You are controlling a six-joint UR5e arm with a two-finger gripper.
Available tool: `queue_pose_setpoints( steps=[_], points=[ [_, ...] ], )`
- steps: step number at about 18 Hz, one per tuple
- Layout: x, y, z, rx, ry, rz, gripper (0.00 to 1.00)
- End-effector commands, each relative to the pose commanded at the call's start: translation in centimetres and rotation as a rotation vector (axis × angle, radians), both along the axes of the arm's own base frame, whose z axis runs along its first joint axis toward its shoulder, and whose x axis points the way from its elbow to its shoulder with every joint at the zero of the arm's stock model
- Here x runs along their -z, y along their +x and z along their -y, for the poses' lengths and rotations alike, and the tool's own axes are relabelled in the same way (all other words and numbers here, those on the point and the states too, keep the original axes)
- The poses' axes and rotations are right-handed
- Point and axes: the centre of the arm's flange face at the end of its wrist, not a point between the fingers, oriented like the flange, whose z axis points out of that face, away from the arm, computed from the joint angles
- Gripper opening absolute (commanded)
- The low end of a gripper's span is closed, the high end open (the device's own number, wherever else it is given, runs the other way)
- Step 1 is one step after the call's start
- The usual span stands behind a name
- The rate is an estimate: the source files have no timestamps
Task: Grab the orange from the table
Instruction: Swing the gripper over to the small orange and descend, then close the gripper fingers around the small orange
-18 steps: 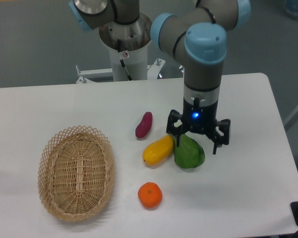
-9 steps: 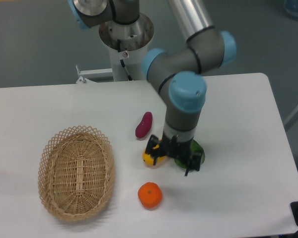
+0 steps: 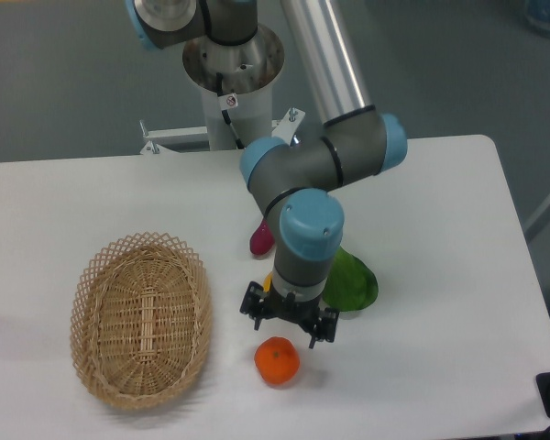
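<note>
The orange is a small round bright-orange fruit lying on the white table near its front edge. My gripper hangs just above and slightly behind the orange, its two dark fingers spread open on either side, with nothing between them. The fingertips stand a little above the top of the orange, apart from it. The arm's blue-capped wrist rises straight above the gripper.
A wicker basket sits to the left of the orange. Behind the gripper lie a green fruit and a purple one, both partly hidden by the arm. A sliver of a yellow fruit shows beside the wrist.
The arm has swung left and toward the front, carrying the open gripper from over the green and yellow fruit to just above the orange. The fruits have not moved.
</note>
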Motion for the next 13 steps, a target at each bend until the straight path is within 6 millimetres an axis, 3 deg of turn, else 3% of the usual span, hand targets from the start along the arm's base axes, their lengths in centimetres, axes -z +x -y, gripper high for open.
queue_pose_setpoints(
  steps=[13],
  points=[
    [2.4,-0.1,-2.2,-0.099,-0.019,-0.034,1.0]
  ],
)
